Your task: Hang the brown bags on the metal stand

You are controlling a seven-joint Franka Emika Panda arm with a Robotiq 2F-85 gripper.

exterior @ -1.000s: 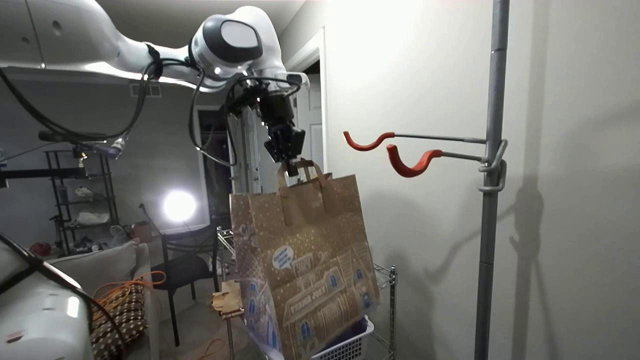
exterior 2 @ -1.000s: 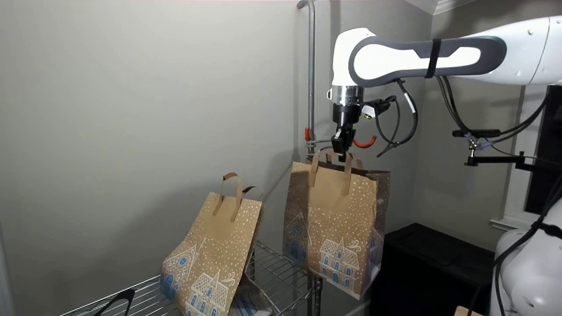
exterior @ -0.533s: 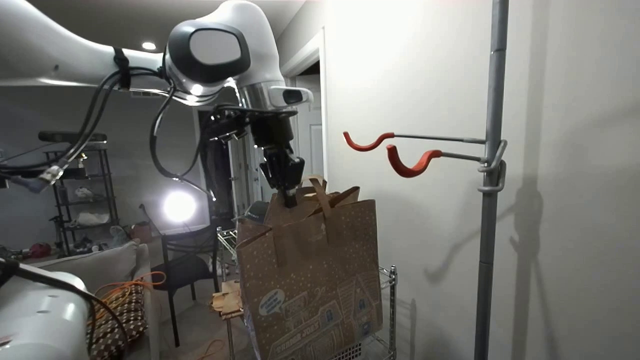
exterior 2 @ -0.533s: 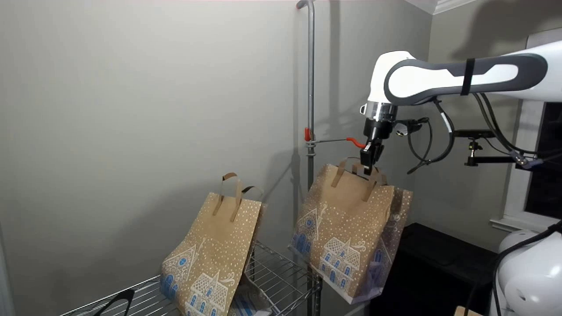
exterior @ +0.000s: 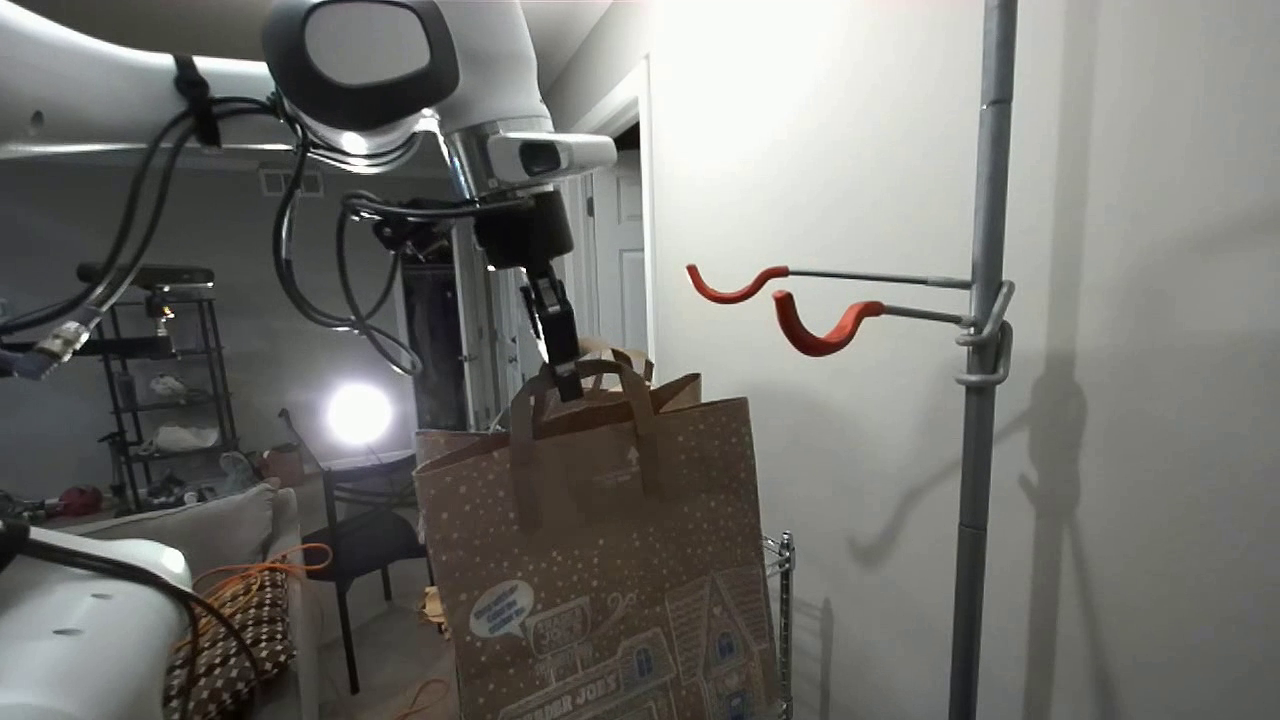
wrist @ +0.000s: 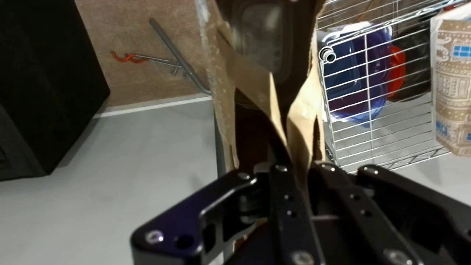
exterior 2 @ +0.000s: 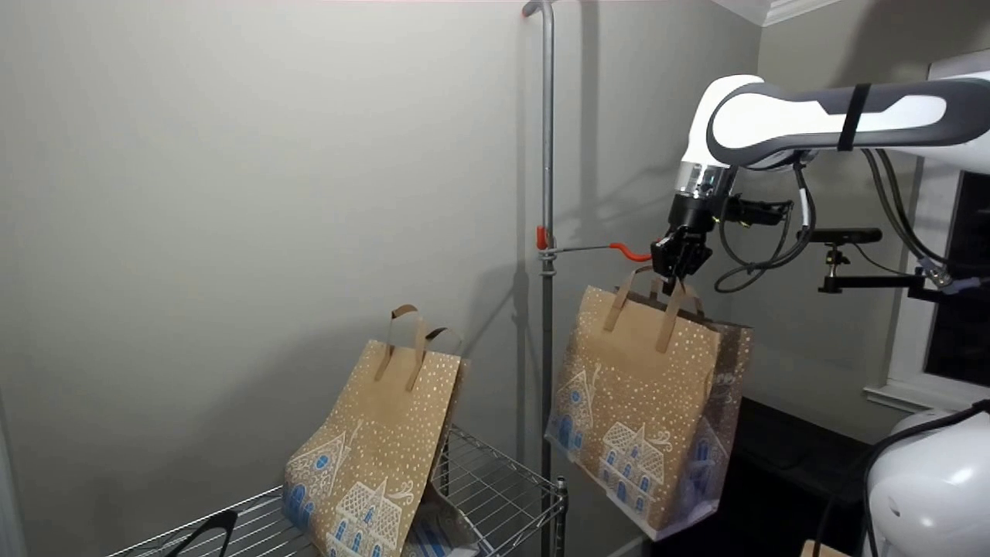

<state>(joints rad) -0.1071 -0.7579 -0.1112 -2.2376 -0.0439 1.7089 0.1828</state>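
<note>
My gripper (exterior: 568, 390) is shut on the loop handles of a brown bag (exterior: 600, 530) and holds it in the air. In an exterior view the gripper (exterior 2: 673, 282) is above this bag (exterior 2: 642, 402), which hangs tilted. The wrist view shows its open top (wrist: 254, 84) below the fingers. The metal stand (exterior: 975, 450) has two orange-red hooks (exterior: 822, 342); the bag is left of them there, apart. In an exterior view the bag is right of the pole (exterior 2: 547, 155), and the gripper partly hides a hook (exterior 2: 630, 253). Another brown bag (exterior 2: 379, 433) leans on the wire rack.
The wire shelving rack (exterior 2: 503, 480) stands below and beside the held bag. Blue bins (wrist: 342, 70) show under its wires in the wrist view. A large black box (wrist: 44, 84) stands near the wall. A chair (exterior: 365, 540) and sofa (exterior: 210, 520) are further back.
The gripper has carried the bag rightward past the hook in an exterior view, dipping and then rising slightly. The wrist has turned, and the bag has swung. The other bag has not moved.
</note>
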